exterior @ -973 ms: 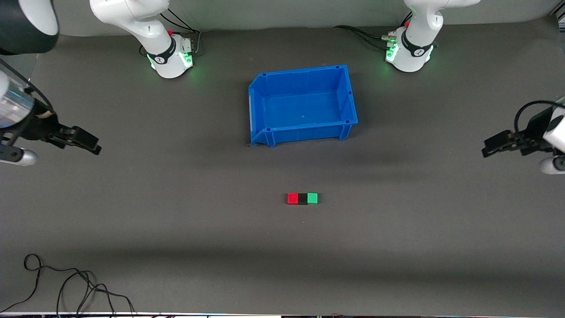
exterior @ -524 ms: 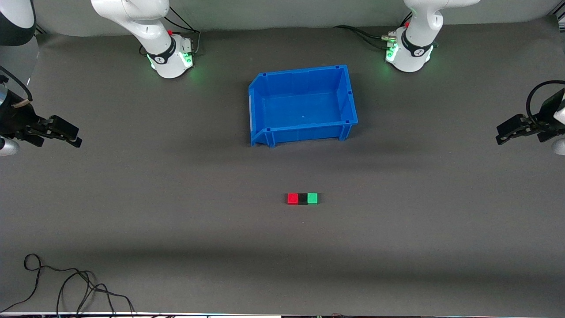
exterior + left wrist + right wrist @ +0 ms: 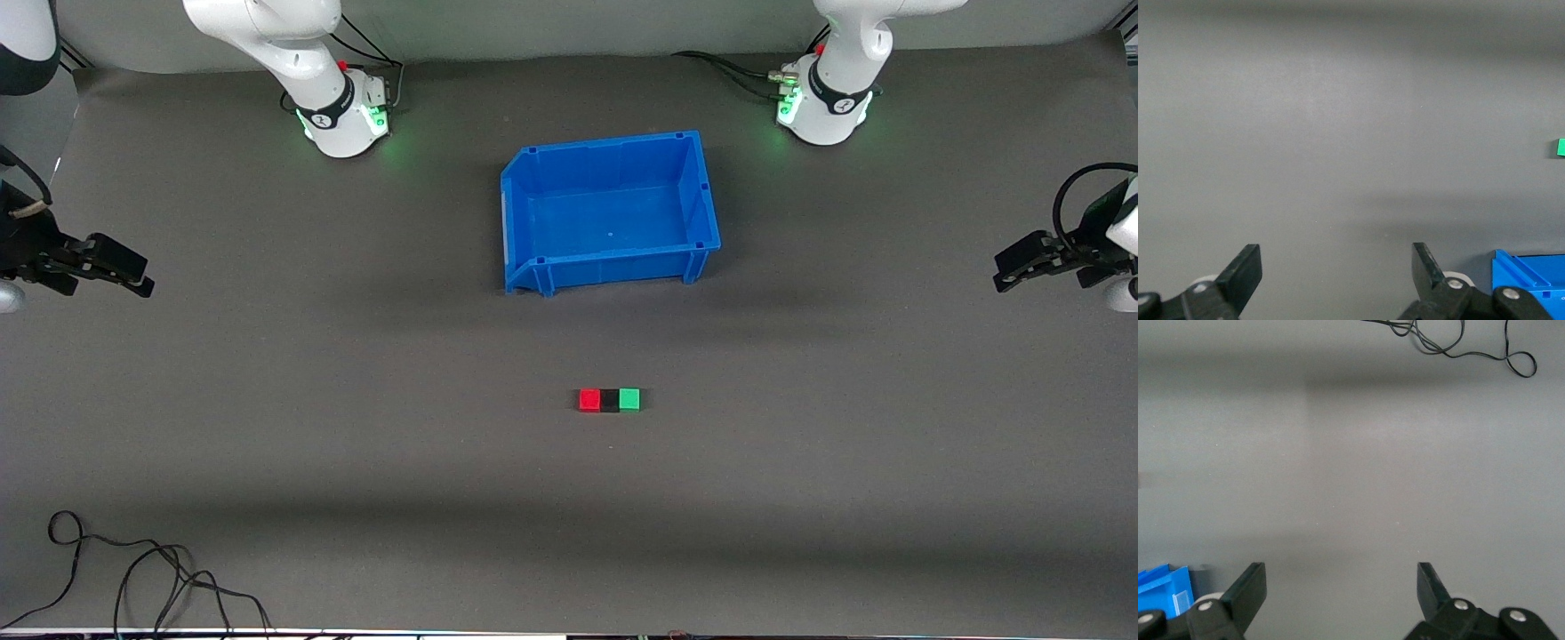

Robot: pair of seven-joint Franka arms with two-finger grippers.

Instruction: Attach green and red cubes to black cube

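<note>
The red cube (image 3: 589,400), the black cube (image 3: 609,400) and the green cube (image 3: 629,399) lie touching in one row on the grey mat, black in the middle, nearer to the front camera than the blue bin (image 3: 702,191). My left gripper (image 3: 1003,274) is open and empty over the left arm's end of the table. My right gripper (image 3: 140,278) is open and empty over the right arm's end. The green cube shows at the edge of the left wrist view (image 3: 1560,147). Both wrist views show spread fingers over bare mat, left (image 3: 1336,267) and right (image 3: 1340,587).
The blue bin is empty and stands between the arm bases and the cubes. A loose black cable (image 3: 133,578) lies at the table's front edge toward the right arm's end; it also shows in the right wrist view (image 3: 1458,343).
Both grippers have drawn outward, away from the cubes, toward their own ends of the table. The three cubes have not moved.
</note>
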